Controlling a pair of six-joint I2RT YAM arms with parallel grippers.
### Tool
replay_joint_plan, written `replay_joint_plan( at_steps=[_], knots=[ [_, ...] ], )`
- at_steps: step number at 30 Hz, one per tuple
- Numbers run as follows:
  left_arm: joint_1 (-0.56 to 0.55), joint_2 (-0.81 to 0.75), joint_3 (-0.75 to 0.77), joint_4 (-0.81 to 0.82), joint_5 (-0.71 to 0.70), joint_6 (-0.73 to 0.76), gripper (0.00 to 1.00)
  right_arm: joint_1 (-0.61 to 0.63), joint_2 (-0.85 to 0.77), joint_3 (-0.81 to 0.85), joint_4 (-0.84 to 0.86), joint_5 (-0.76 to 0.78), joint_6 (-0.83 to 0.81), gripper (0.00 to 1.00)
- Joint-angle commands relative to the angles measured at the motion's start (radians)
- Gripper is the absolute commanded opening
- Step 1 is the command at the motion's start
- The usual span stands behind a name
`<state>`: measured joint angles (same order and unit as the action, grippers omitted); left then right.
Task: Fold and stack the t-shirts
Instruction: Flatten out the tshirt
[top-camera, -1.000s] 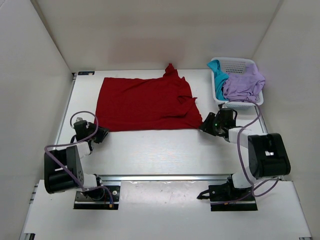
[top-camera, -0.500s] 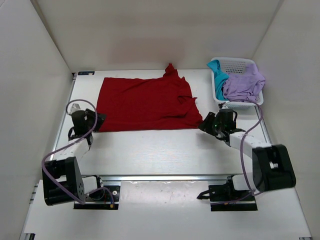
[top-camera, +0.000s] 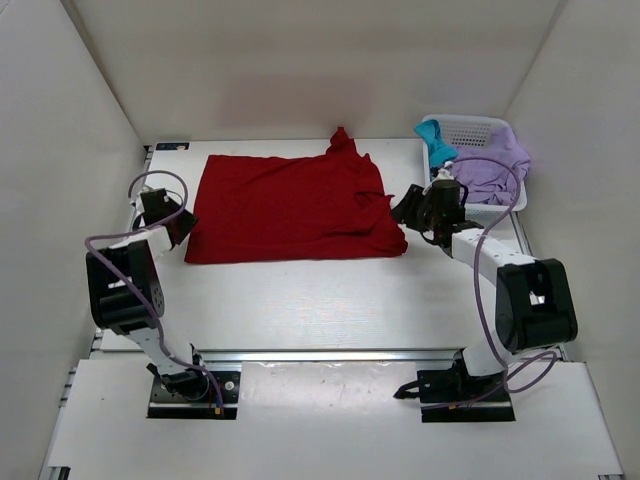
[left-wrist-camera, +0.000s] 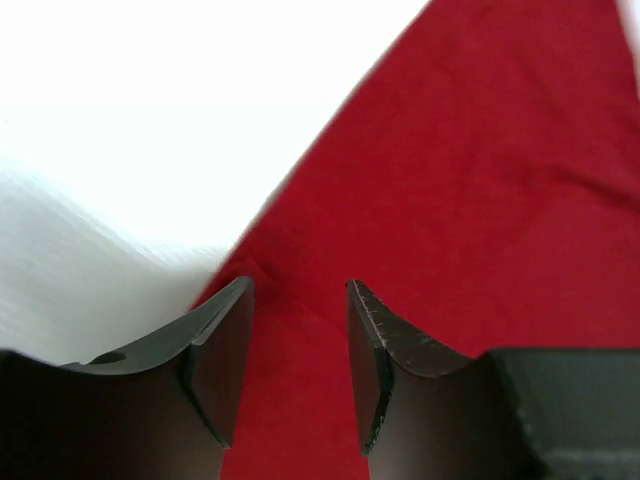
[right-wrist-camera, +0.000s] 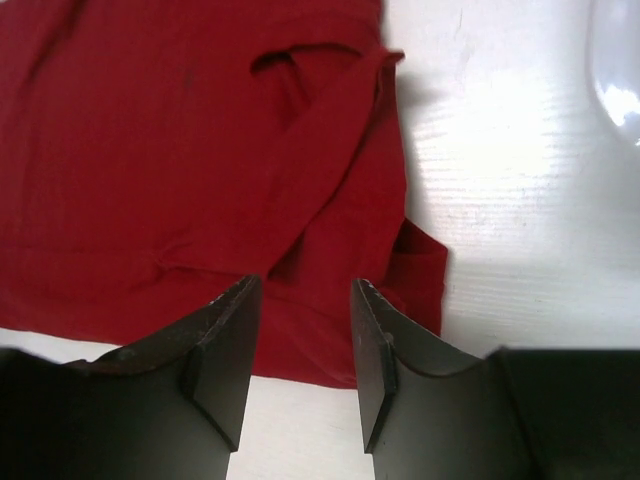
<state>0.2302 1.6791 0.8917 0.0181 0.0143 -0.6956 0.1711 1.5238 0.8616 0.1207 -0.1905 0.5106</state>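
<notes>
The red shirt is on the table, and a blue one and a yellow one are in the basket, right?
Almost. The top view shows a pale purple shirt, not a yellow one, beside the blue shirt in the basket. The red shirt is on the table.

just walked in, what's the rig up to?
Both arms are at the red t-shirt, spread on the table. The left gripper is over its left edge, the right gripper over its right edge by the sleeve; both are open, gripping nothing. The teal t-shirt and lavender t-shirt sit bundled in the white basket, far right.
</notes>
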Motion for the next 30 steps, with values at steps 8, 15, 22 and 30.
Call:
replay_joint_plan(
  at_steps=[8, 15, 22, 30],
  knots=[
    [-0.002, 0.071, 0.093, -0.102, -0.086, 0.114, 0.51, 0.005, 0.052, 0.010, 0.083, -0.066, 0.000, 0.39],
    [-0.023, 0.093, 0.138, -0.138, -0.116, 0.143, 0.50, 0.005, 0.067, 0.002, 0.115, -0.084, 0.017, 0.39],
    [-0.037, 0.140, 0.199, -0.179, -0.112, 0.146, 0.44, 0.005, 0.064, -0.004, 0.129, -0.104, 0.017, 0.39],
    [-0.038, 0.146, 0.205, -0.196, -0.105, 0.146, 0.31, -0.016, 0.039, -0.009, 0.135, -0.107, 0.022, 0.39]
  ],
)
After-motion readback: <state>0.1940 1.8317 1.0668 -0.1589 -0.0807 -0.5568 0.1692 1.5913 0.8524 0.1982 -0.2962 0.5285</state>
